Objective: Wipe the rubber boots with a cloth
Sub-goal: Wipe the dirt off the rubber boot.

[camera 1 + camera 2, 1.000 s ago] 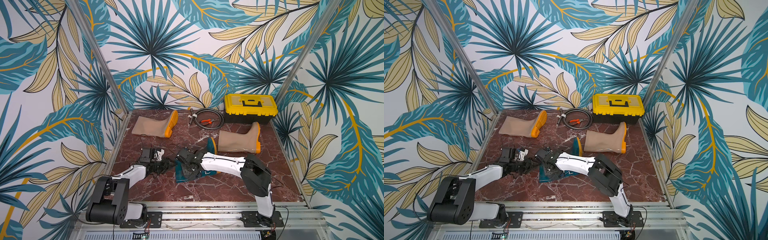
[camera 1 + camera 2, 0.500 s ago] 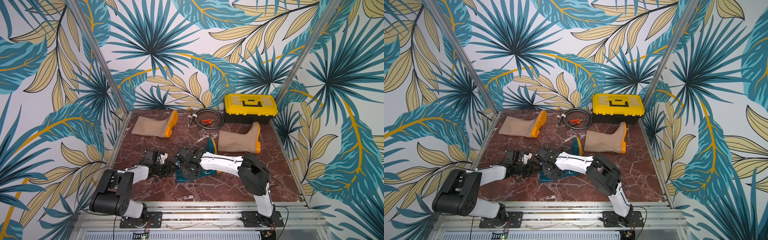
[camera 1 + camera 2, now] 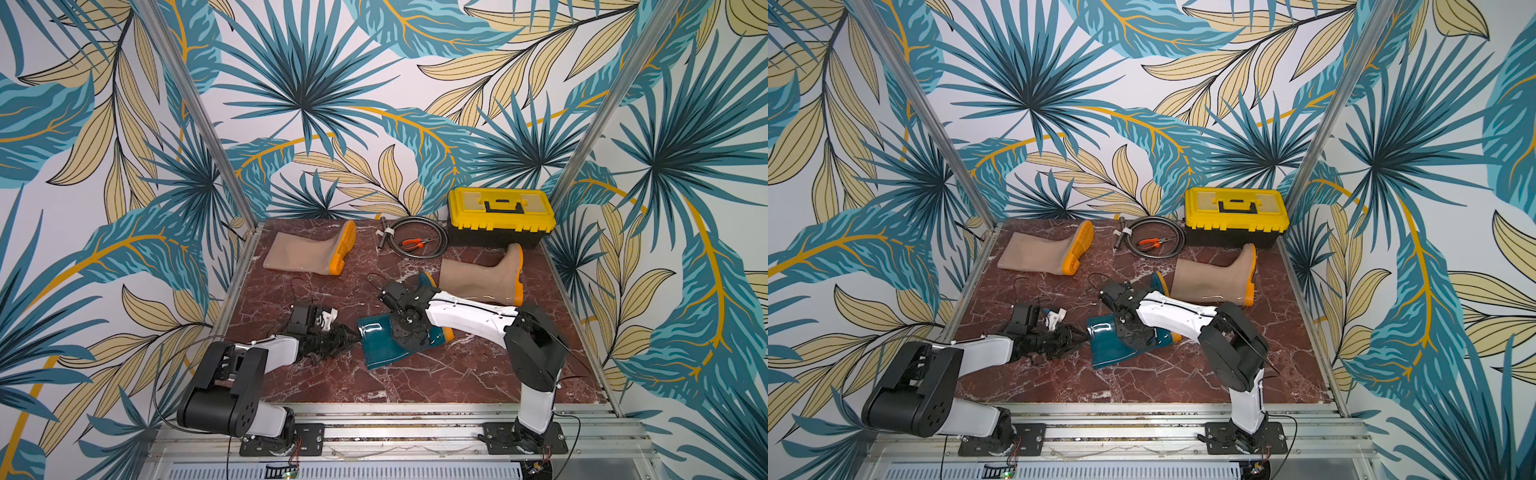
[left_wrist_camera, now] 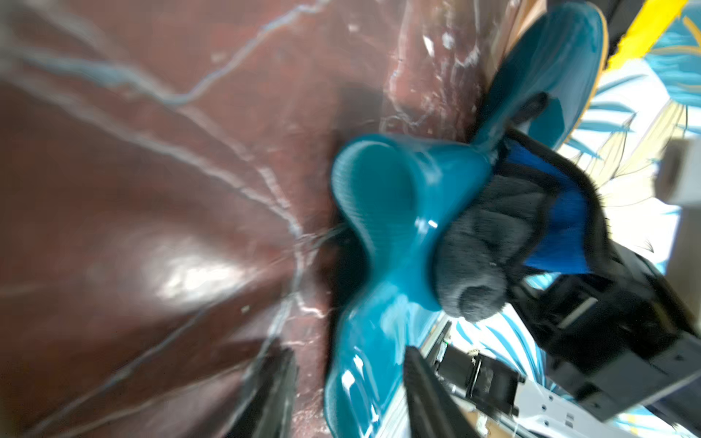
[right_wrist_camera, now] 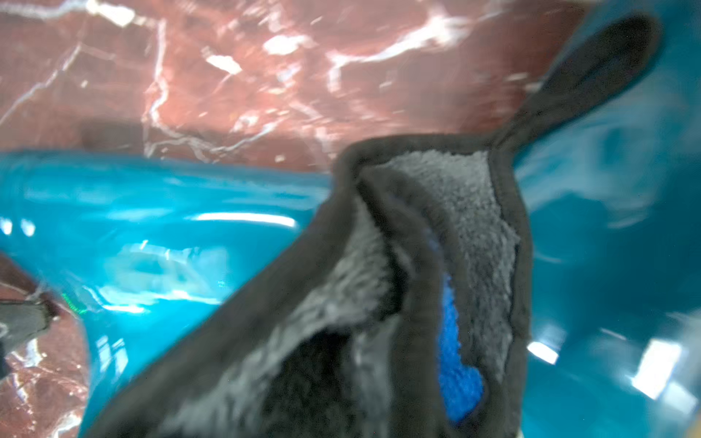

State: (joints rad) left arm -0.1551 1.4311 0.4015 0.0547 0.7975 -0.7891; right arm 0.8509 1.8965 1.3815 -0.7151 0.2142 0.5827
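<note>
The walls (image 3: 299, 91) are covered in big blue and yellow leaves, and the floor is a shiny red-brown stone table (image 3: 419, 382). At the upper left of the table a tan boot (image 3: 305, 254) lies on its side, well apart from both arms. Lower down, the left gripper (image 3: 349, 335) lies low at the open top of the teal boot (image 3: 380, 347). In the left wrist view its two fingers (image 4: 275, 390) stand partly apart with the boot's top edge between them (one looks close against the rubber and the other has a gap, so I would not call it a squeeze). The teal boot lies flat in the middle. Its long leg runs from the open top at the left to the orange heel at the right. On the middle of the leg sits the cloth (image 5: 444, 227), dark and fuzzy, pinched tight in the closed right gripper (image 3: 409, 332), whose arm comes in from the right. So a good stretch of bare leg lies left of the cloth, toward the left gripper. I think the next rub should go that way along the leg. Further right lie a second tan boot (image 3: 478, 280) and a yellow toolbox (image 3: 500, 214).
</note>
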